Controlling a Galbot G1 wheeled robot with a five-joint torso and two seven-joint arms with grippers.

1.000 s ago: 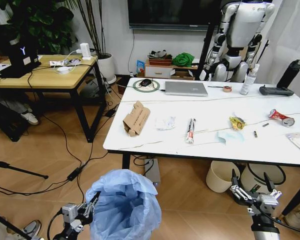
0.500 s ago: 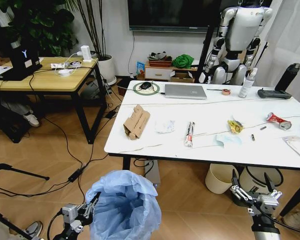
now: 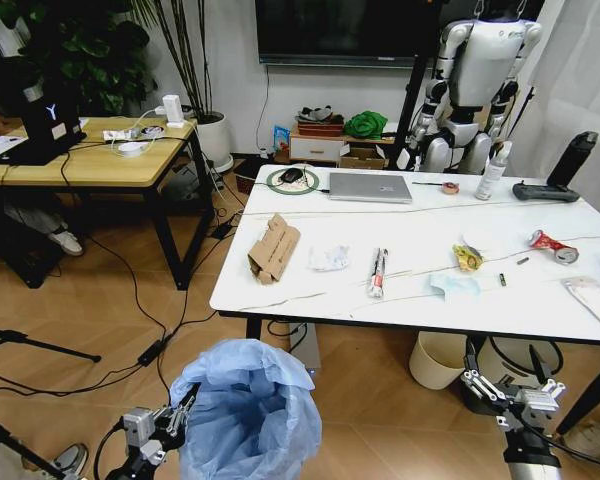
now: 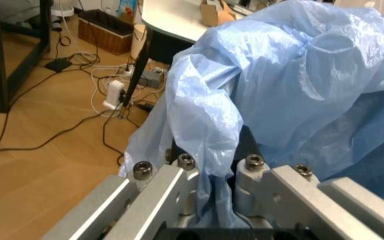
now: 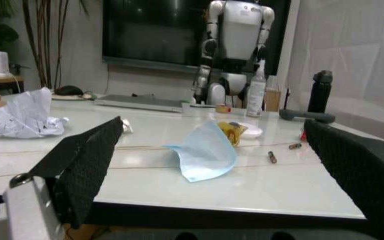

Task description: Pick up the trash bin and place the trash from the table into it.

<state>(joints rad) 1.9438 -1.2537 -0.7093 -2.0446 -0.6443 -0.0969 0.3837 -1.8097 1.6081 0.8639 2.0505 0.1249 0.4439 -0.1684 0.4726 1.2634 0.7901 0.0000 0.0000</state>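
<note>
The trash bin (image 3: 246,412), lined with its puffy light-blue bag, sits at the lower centre of the head view, just in front of the near edge of the table (image 3: 540,305). The left claw (image 3: 176,414) at the lower left is clamped on the bin's rim; from the left wrist camera its metal fingers (image 4: 167,187) pinch a fold of the blue bag (image 4: 292,90) between them. The right claw (image 3: 504,370) hangs at the lower right, below the table edge, fingers spread apart and holding nothing; from the right wrist camera its black pads (image 5: 88,162) frame the tabletop at about table height.

On the table the trash lies scattered: torn brown cardboard (image 3: 274,248) at the left, crumpled white paper (image 3: 329,258) beside it, a long wrapper (image 3: 378,271) in the middle, a blue face mask (image 3: 453,285) and a yellow wrapper (image 3: 469,258) to the right, and a crushed red can (image 3: 549,245) near the right edge. A grey laptop (image 3: 371,187) sits at the far side.

Compared with a second ago, the whole scene has slid a little in the head view: the table shows slightly lower and farther right-shifted items drift left, so the camera has moved, not the litter. Both claws and the bin hold the same places in the frame.
</note>
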